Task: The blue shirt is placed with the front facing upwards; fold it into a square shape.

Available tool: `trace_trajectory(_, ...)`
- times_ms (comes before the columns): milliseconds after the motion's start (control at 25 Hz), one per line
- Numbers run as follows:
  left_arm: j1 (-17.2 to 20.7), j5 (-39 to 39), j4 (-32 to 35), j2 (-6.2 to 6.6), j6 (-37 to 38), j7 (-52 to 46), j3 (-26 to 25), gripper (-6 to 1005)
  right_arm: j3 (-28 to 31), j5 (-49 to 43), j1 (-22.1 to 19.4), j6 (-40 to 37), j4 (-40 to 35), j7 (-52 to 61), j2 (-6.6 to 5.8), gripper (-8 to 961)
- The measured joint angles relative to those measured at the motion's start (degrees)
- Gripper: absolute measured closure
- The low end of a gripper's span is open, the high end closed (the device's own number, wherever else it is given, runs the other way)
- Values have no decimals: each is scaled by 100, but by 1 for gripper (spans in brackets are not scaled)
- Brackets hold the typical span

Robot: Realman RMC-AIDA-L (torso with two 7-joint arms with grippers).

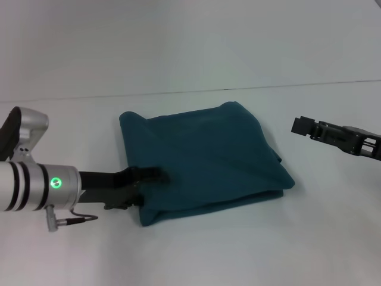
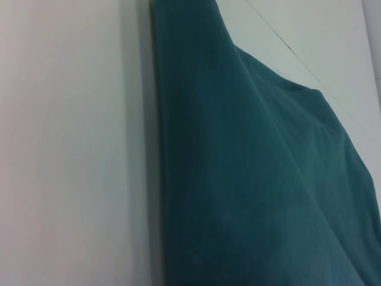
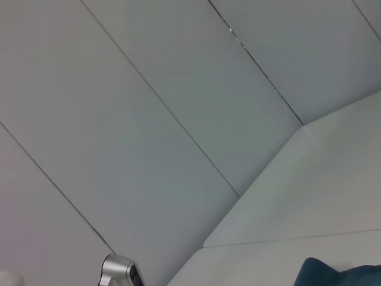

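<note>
The left arm (image 1: 36, 182) is reaching in from the near left, its left gripper (image 1: 156, 174) resting against the left edge of the blue shirt (image 1: 205, 161); its fingers are open, not pinching the cloth. The shirt is lying folded into a rough square in the middle of the white table (image 1: 196, 250), plain side up. The right gripper (image 1: 305, 127) is hovering off to the right, apart from the shirt, holding nothing.

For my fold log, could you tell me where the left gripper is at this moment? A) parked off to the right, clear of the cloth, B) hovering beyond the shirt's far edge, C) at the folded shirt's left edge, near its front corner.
C: in the head view the left gripper sits on the left edge of the folded blue shirt, while the right gripper hangs clear on the right.
</note>
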Motion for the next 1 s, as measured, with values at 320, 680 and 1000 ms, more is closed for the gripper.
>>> trace_trajectory(320, -372, 35, -231, -5, -271, -15, 242, 134, 0, -2, 0, -13, 0, 0, 8, 337)
trace_trajectory(680, -510, 315, -142, -6, -479, -204, 642, 148, 0, 3, 0, -69, 30, 0, 15, 338)
trace_trajectory(1000, -480, 321, -131, -7, -479, -205, 605, 640, 73, 11, 0, -82, 52, 0, 9, 336)
